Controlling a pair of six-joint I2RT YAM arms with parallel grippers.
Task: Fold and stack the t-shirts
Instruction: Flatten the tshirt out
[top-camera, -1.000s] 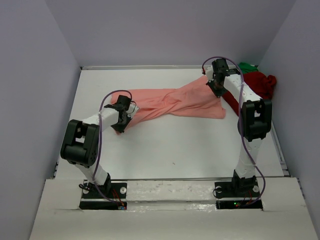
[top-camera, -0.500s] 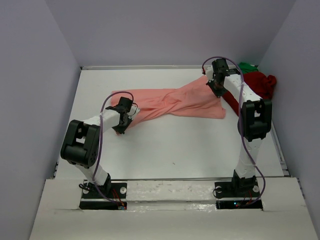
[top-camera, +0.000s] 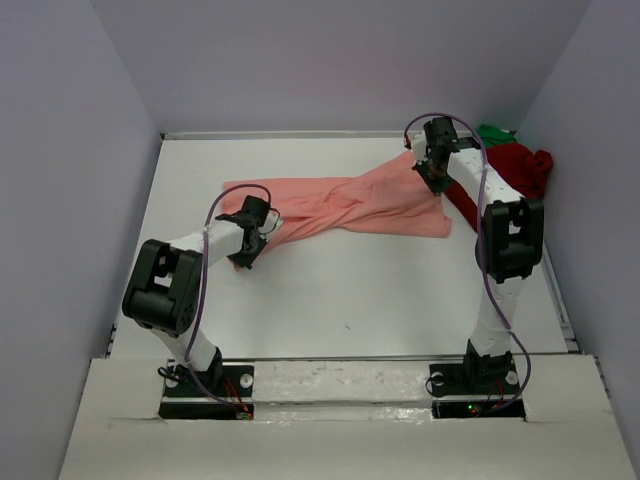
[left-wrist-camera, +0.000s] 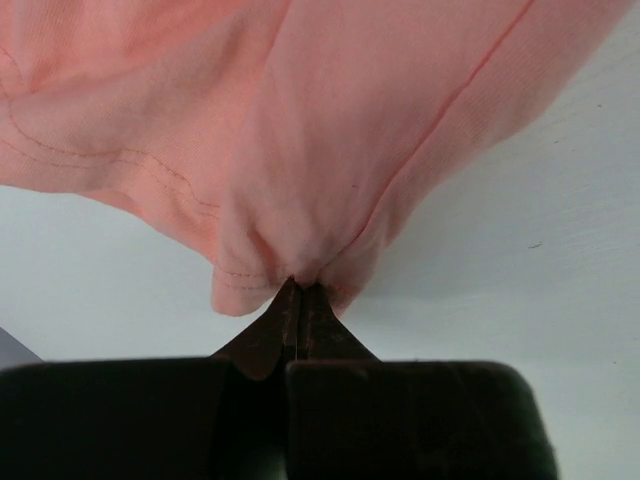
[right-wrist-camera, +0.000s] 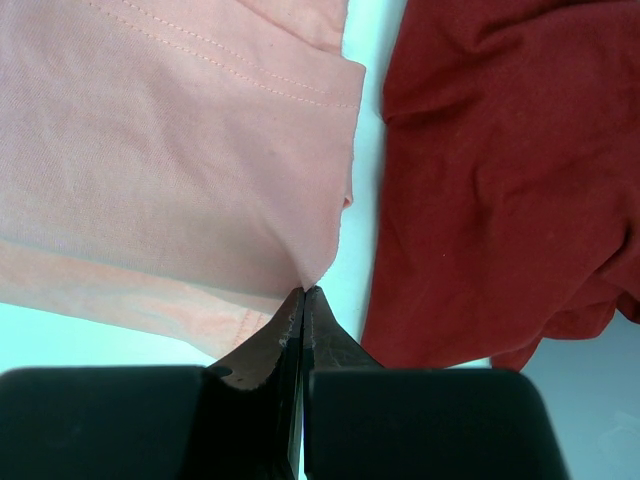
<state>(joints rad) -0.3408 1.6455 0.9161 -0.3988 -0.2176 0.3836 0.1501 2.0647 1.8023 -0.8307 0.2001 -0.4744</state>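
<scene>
- Starting with the top view: a salmon-pink t-shirt lies stretched in a long band across the far half of the white table. It runs from the left-middle up to the far right.
- Its cloth is twisted and creased through the middle. It is broader at the right end, where a flat lower corner spreads on the table.
- The left gripper sits at the shirt's near-left end, and the right gripper sits at its far-right end.
- A dark red t-shirt is bunched in the far right corner, partly behind the right arm. A bright green t-shirt shows as a small crumple just beyond it, against the back wall.
- In the left wrist view, the jaws are pressed together with a gather of salmon cloth nipped between the tips. Folds fan upward from the pinch, and a stitched hem curves away to the left. White table shows below and to the right.
- In the right wrist view, the jaws are likewise closed tight, and a point of the salmon shirt's edge comes down into the tips. A double-stitched hem crosses the top of the salmon shirt.
- The dark red shirt lies just to the right in soft wrinkles. A narrow strip of table separates it from the salmon one.
</scene>
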